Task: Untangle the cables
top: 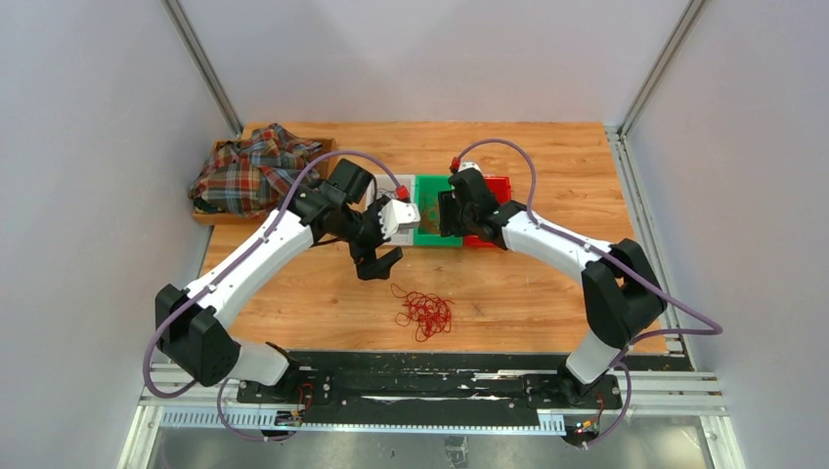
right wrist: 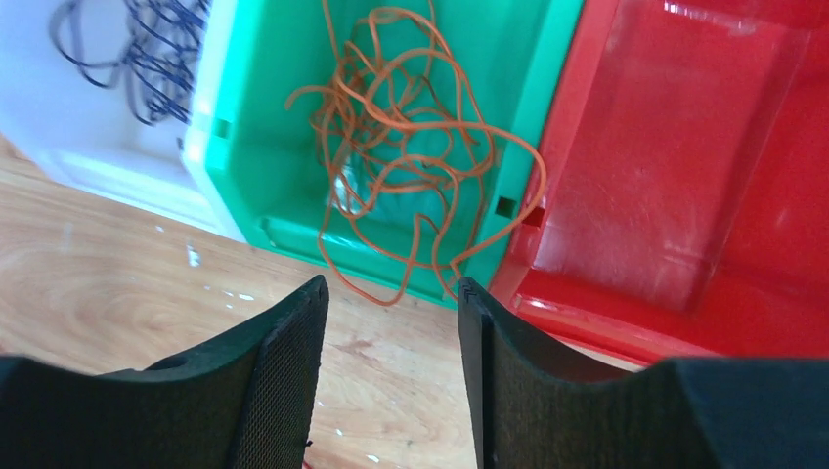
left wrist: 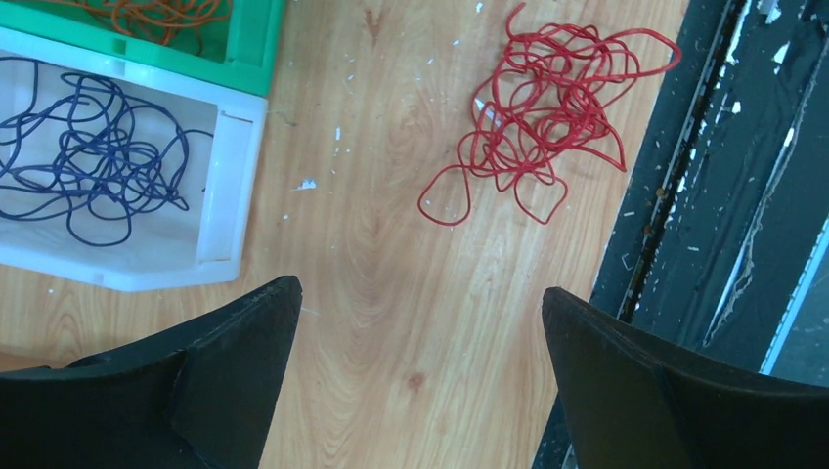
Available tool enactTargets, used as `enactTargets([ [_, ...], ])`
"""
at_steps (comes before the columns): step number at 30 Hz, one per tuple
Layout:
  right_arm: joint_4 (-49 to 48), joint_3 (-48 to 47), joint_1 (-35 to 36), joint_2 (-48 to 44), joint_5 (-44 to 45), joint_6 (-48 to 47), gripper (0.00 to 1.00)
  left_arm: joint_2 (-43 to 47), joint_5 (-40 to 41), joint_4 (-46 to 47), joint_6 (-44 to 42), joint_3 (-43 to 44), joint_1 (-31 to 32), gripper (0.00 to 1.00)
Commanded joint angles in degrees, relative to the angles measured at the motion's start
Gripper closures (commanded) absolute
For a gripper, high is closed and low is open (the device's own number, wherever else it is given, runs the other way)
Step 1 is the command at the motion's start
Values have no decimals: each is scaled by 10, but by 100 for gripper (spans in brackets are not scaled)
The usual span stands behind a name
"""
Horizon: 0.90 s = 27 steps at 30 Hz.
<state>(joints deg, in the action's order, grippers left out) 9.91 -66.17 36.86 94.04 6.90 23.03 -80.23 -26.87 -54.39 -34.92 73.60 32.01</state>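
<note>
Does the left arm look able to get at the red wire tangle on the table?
Probably yes: the red cable lies loose on the table, just ahead of the open left tool, with nothing between.

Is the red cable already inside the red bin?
No, the red cable lies in a clump on the table, and the part of the red bin in view is empty.

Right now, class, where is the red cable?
In the top view the red cable lies bunched on the table, central and near its front edge, short of the green bin.
</note>
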Motion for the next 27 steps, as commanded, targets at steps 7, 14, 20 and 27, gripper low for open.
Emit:
enactTargets([
  [7,47,-40,1,48,34,-27,50,48,-15,19,-48,-44,-1,2],
  [14,48,-82,2,95,18,-33,53,63,-12,26,-54,-44,-2,2],
  [20,53,-113,2,119,0,-34,61,60,-25,29,-57,-39,-6,0],
  [27,63,-192,3,190,12,-50,59,39,-17,36,-38,-36,-7,1],
])
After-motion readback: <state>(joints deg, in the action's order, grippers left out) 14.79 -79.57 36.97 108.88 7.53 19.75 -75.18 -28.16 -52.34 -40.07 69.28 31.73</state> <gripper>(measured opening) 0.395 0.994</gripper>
